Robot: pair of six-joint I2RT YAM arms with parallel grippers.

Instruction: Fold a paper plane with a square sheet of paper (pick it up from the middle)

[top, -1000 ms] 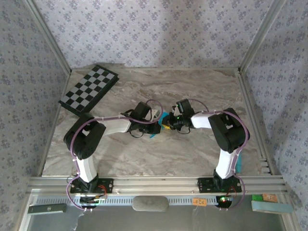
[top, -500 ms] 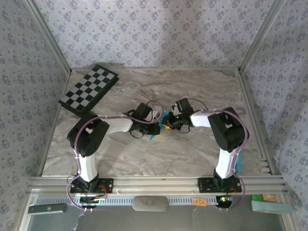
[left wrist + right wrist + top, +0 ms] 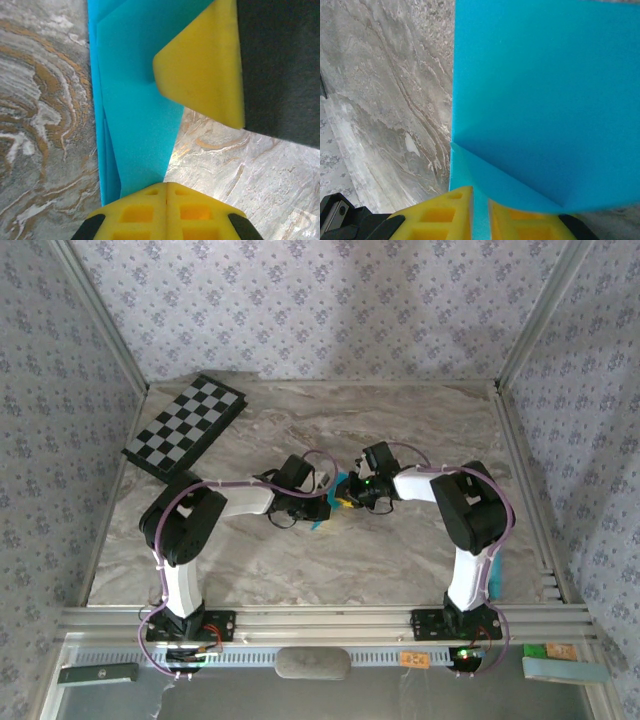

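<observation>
Paper, turquoise, partly folded, is gripped by left gripper, jaws pressed together; right gripper is around its edge, jaws part open.

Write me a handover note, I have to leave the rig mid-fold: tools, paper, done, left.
Left tool: shut at the narrow end of the sheet of paper; pinch likely, not certain.
Right tool: part open around the sheet's edge.
Sheet: between both tools, over the middle of the table.
Done: first folds; layers and a turned flap show.
Left: the remaining creases; no pointed shape yet.
</observation>
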